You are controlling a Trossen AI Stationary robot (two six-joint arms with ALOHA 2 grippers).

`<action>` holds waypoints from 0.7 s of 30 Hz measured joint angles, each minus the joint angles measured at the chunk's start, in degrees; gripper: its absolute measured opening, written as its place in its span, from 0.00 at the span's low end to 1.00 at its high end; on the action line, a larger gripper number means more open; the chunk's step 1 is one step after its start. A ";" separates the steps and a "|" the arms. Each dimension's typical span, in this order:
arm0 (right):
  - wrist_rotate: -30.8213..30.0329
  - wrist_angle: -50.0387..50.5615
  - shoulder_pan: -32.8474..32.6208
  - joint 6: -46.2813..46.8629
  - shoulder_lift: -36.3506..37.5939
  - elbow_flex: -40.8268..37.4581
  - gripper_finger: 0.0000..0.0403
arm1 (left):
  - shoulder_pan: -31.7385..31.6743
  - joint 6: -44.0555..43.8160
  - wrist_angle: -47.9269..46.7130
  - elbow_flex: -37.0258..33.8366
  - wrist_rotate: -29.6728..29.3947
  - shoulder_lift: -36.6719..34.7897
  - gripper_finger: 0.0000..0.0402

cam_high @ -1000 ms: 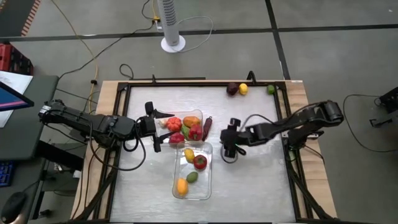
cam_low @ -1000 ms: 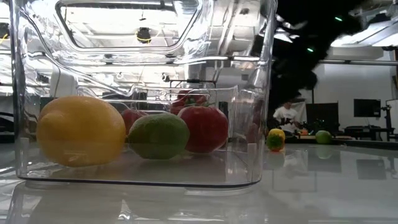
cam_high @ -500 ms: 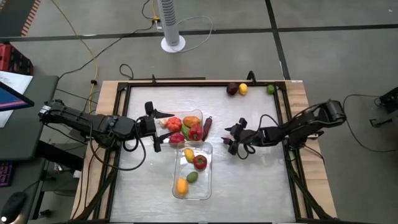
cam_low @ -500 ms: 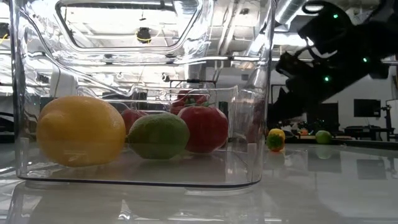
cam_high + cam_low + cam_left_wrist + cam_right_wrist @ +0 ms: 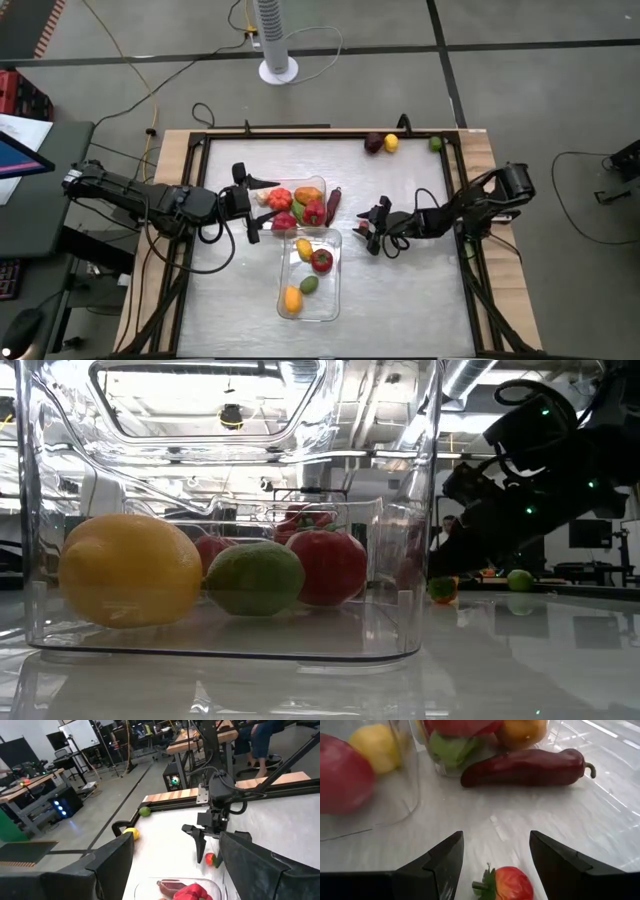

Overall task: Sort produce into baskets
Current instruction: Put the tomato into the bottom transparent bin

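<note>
red strawberry [image 5: 509, 883] with green leaves, dark maroon pepper [image 5: 527, 766], yellow lemon [image 5: 130, 570], green lime [image 5: 255, 578]

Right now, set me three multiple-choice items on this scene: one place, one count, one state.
1. The dark red pepper lies: A in a basket; B on the table beside a basket; C at the far edge.
2. Pieces at the table's far edge: A one; B five; C three.
3. The right tool is: A open; B shut on the pepper; C shut on a lemon.
B: it lies outside the basket wall.
C: maroon piece, yellow piece, green piece.
A: its fingers stand apart around the strawberry.
</note>
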State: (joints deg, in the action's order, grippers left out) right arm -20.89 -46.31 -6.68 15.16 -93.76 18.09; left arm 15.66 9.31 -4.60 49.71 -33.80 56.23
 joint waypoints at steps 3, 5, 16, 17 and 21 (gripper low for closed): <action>0.03 0.52 0.00 -0.01 0.00 0.00 0.63 | 0.00 -0.03 -0.04 0.00 0.00 0.00 0.70; 0.03 0.64 0.00 0.06 0.00 0.00 0.63 | 0.00 -0.03 -0.04 0.00 -0.02 0.00 0.70; 0.02 8.84 1.80 2.81 0.00 2.62 0.63 | 0.00 0.04 -0.20 0.01 -0.04 0.00 0.70; 0.03 8.87 1.73 2.81 0.00 2.62 0.63 | 0.00 0.03 -0.22 0.00 -0.04 0.00 0.70; 0.01 9.09 1.45 3.06 0.00 2.62 0.62 | 0.00 -0.01 -0.35 0.00 -0.04 0.00 0.70</action>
State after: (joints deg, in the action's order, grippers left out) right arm -20.88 -37.22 -5.22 18.22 -93.76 20.71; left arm 15.66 9.30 -4.95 49.71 -33.84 56.23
